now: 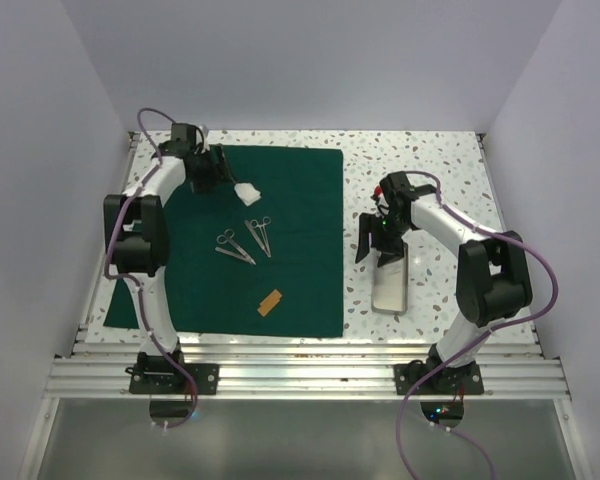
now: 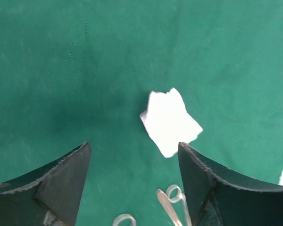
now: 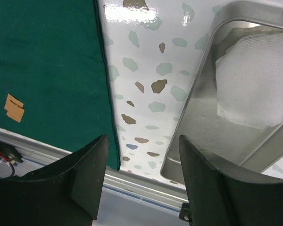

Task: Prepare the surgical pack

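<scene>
The dark green drape (image 1: 300, 270) lies spread flat on the left half of the table. On it are a white gauze piece (image 1: 248, 193), two silver scissor-like instruments (image 1: 235, 247) (image 1: 259, 236) and a tan strip (image 1: 270, 303). My left gripper (image 1: 208, 172) is open and empty above the drape's far part; in the left wrist view it (image 2: 134, 155) sits just short of the gauze (image 2: 170, 121). The silver tray (image 1: 389, 283) lies right of the drape with a white gauze pad (image 3: 254, 84) in it. My right gripper (image 1: 377, 245) is open and empty, over the gap between drape (image 3: 47, 70) and tray (image 3: 198, 136).
Speckled white tabletop (image 1: 440, 170) shows to the right and behind. Instrument finger rings (image 2: 174, 193) lie between my left fingers. The tan strip (image 3: 14, 107) lies near the drape's front. A metal rail (image 1: 300, 375) runs along the near edge. Walls enclose three sides.
</scene>
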